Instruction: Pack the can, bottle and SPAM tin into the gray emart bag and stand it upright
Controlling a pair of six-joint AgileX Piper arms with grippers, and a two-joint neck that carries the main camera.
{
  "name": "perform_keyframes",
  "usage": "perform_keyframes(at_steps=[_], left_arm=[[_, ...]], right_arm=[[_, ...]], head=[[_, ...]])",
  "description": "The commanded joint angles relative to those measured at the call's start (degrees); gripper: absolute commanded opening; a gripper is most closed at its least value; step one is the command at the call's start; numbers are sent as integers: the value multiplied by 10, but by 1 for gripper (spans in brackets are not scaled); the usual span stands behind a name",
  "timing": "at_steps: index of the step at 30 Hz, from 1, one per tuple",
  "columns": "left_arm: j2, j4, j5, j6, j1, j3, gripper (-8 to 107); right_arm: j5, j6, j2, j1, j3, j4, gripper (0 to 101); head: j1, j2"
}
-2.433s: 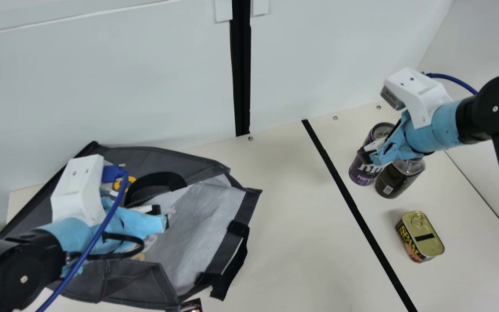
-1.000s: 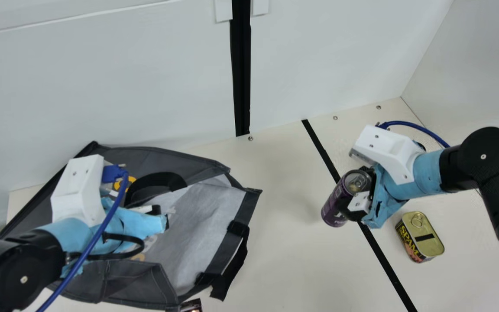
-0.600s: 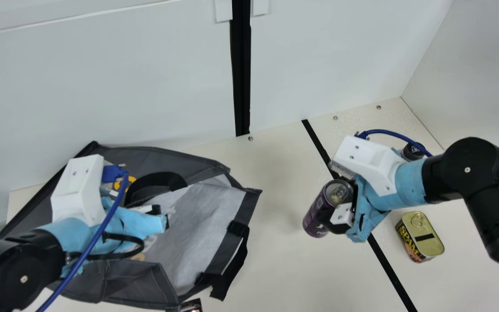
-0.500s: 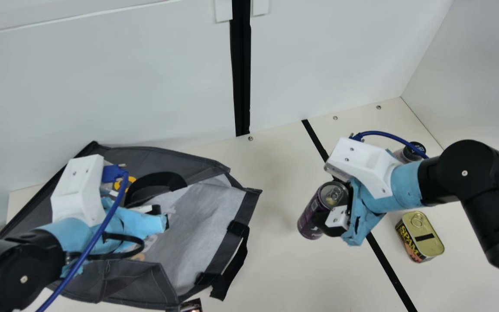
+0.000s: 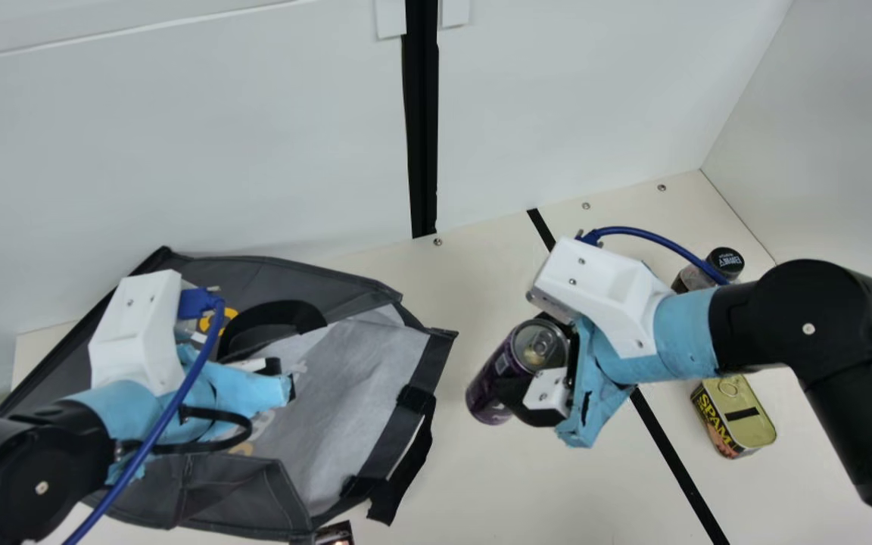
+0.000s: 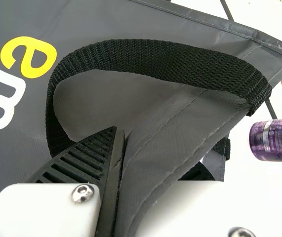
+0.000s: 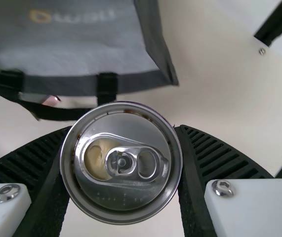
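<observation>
while the left gripper (image 5: 282,378) has its two fingers clamped on an edge of the bag (image 5: 364,378), the right gripper (image 5: 524,378) has its fingers clamped around the can (image 5: 498,367), one on either side. the can is purple, and it is held at a tilt between the bag and the black line (image 5: 674,454) on the table (image 5: 481,499), apart from the bag; whether its base touches the table i cannot tell. in the right wrist view its silver lid faces the camera, with the pull tab on and the mouth hole open, something pale showing in the hole.

the bag lies down on the table, gray, with black straps along its edge toward the can. in the left wrist view a woven black handle (image 6: 145,57) loops up by the gripped cloth, and yellow and white letters show on the gray side.

beyond the black line from the bag, the bottle (image 5: 724,261) stands with its black cap up, partly behind the right arm and its blue cable (image 5: 655,238). the tin (image 5: 742,424) is on the table on that same side, lid up, near the right arm in the main view and apart from the bottle.
</observation>
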Motion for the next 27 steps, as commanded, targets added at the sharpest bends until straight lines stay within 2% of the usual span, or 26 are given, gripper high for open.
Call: perform_keyframes(at_steps=[1, 14, 27], left_arm=[[0, 0, 0, 0, 0, 0, -8], [0, 0, 0, 0, 0, 0, -8], [0, 0, 0, 0, 0, 0, -8]], right_arm=[[-1, 19, -3, 15, -6, 5, 0], [-1, 92, -27, 87, -41, 41, 0], [-1, 90, -31, 99, -44, 92, 0]], head=[[-13, -1], [-13, -1], [-13, -1]])
